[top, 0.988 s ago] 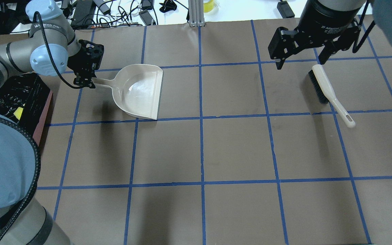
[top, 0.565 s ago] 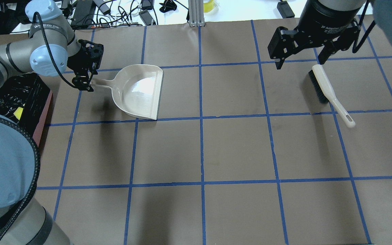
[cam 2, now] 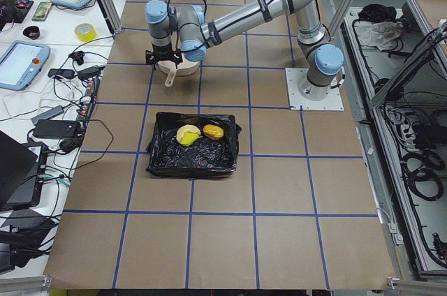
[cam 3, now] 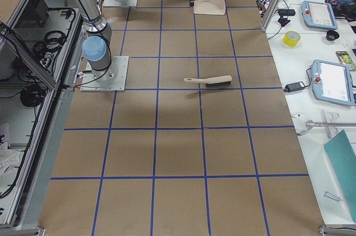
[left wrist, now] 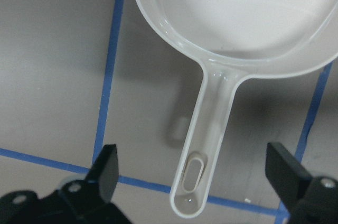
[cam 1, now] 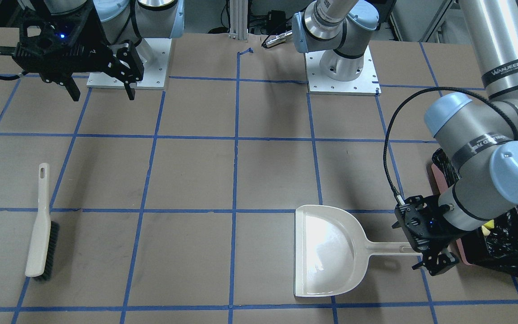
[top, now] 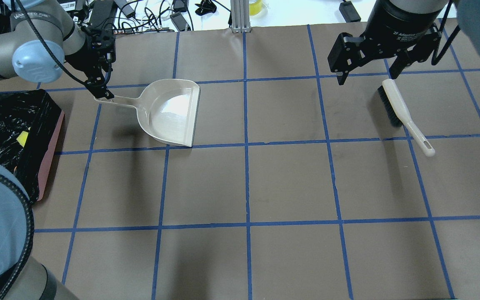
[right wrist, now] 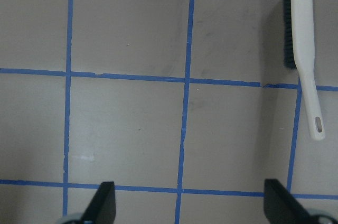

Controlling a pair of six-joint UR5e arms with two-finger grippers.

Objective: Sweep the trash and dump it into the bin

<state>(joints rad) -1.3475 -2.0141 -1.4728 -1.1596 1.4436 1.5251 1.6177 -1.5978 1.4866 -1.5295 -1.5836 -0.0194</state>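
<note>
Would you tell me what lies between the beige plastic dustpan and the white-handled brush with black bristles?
Nothing: the overhead view shows only bare brown table and blue tape lines between beige dustpan and white-handled brush.

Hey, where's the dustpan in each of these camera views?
Front-facing: dustpan lower right of centre, handle pointing right.
Overhead: dustpan upper left, handle pointing left.
Exterior left: dustpan small, upper left.
Exterior right: dustpan at top centre.
Left wrist: dustpan fills the top, handle running down.
Right wrist: not in it.
Shared landmark: the left gripper, open at the handle's end.
</note>
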